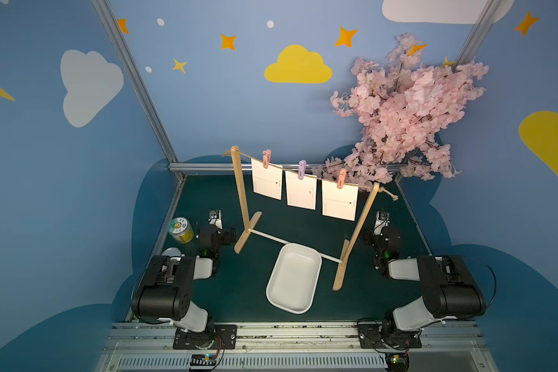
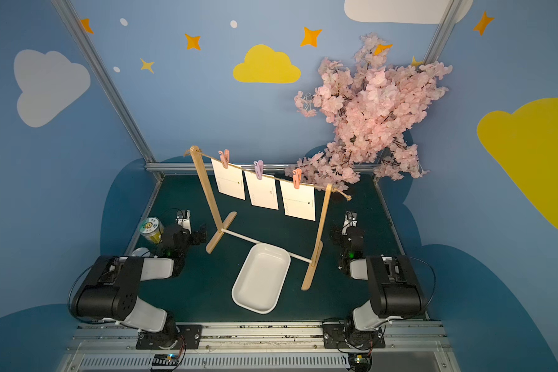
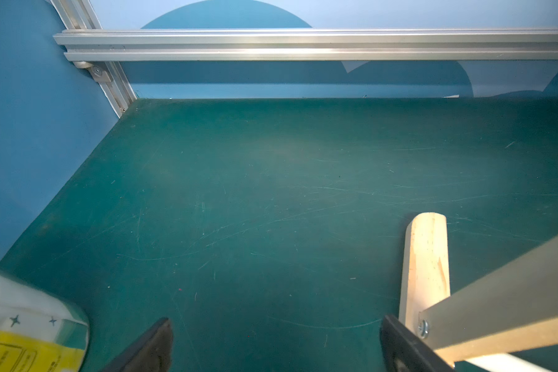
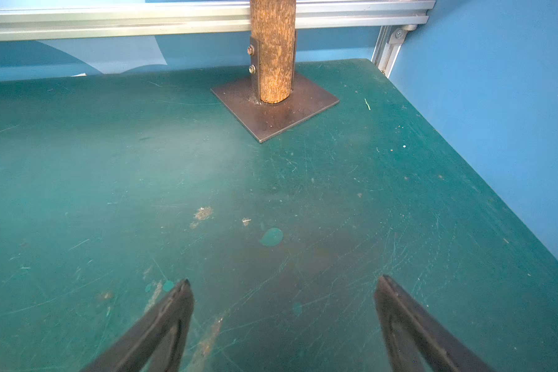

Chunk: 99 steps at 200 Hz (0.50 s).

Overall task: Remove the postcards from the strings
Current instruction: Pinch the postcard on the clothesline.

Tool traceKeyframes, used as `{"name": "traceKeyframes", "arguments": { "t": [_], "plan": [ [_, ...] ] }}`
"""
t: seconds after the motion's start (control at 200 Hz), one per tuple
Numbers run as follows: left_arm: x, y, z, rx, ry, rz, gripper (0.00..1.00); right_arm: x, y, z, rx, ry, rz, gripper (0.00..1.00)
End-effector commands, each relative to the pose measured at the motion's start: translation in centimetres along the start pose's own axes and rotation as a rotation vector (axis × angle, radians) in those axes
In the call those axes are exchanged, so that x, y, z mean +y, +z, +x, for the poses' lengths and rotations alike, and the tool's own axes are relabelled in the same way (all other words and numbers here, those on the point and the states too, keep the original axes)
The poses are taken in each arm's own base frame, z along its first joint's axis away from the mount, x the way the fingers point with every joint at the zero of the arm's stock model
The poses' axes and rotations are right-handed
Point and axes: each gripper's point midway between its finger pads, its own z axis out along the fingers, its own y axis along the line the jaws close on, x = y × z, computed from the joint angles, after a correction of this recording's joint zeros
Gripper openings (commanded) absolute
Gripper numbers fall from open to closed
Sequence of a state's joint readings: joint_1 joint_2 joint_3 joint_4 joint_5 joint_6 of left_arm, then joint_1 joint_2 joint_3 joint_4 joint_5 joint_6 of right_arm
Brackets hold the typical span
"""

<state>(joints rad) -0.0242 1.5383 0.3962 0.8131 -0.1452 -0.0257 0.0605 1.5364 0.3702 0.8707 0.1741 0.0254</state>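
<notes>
Both arms sat low on the counter (image 1: 239, 296). The left end effector (image 3: 276, 322) and the right end effector (image 4: 282, 281) each had their jaws spread wide and held nothing. All three postcards (image 1: 301, 191) hung from the strings (image 1: 366, 187) between the wooden uprights (image 1: 240, 190), one clip (image 1: 302, 169) apiece. We judged none had been removed yet.

Best, we reckoned, to pinch a card's lower edge from the near side and draw it down steadily, sparing the paper and the light frame.

White tray (image 1: 292, 280) lay near, below the line. Jar (image 1: 181, 230) stood beside the left arm. The blossom tree (image 1: 409, 106) at far right crowded the right card's clip.
</notes>
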Motion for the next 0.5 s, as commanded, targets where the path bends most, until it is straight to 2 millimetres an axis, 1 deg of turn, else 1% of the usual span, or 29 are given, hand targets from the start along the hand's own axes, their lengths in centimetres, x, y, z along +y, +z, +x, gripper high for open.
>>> {"name": "traceKeyframes", "arguments": {
  "t": [0.0,0.426,0.456,0.491],
  "plan": [
    [-0.06,0.07,-0.24,-0.007,0.002,0.015,0.99,0.13,-0.04,-0.71,-0.019,0.003,-0.006,0.89],
    [-0.06,0.12,-0.23,-0.002,-0.004,0.026,0.99,0.13,-0.03,-0.74,-0.019,0.004,-0.006,0.89],
    [-0.04,0.13,-0.20,-0.001,-0.004,0.026,0.99,0.15,-0.03,-0.77,-0.020,0.004,-0.006,0.93],
    [-0.05,0.14,-0.24,-0.002,-0.005,0.026,0.99,0.12,-0.02,-0.80,-0.021,0.005,-0.005,0.94]
  ]
}}
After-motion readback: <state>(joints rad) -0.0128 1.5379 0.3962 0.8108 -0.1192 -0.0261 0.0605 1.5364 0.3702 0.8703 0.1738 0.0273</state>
